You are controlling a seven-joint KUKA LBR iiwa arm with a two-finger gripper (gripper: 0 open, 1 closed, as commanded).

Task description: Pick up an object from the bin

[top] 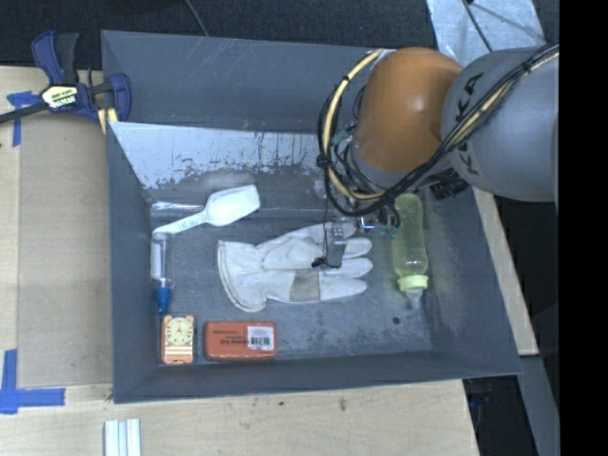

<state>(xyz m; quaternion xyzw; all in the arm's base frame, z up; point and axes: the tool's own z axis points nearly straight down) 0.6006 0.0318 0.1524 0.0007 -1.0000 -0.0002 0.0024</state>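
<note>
A white work glove [275,270] lies flat in the middle of the bin, cuff to the left and fingers pointing right. My gripper [332,252] reaches down from under the orange dome onto the glove's finger part, its dark fingertips close together against the fabric. Whether fabric is pinched between them is not clear. Just right of the gripper lies a pale yellow-green bottle [410,243], lengthwise along the bin's right wall.
A white plastic scoop [214,211] lies at the back left. A clear syringe with a blue tip [160,272] lies along the left wall. A small orange packet [178,339] and an orange-red bar with a barcode label [239,340] rest at the front left.
</note>
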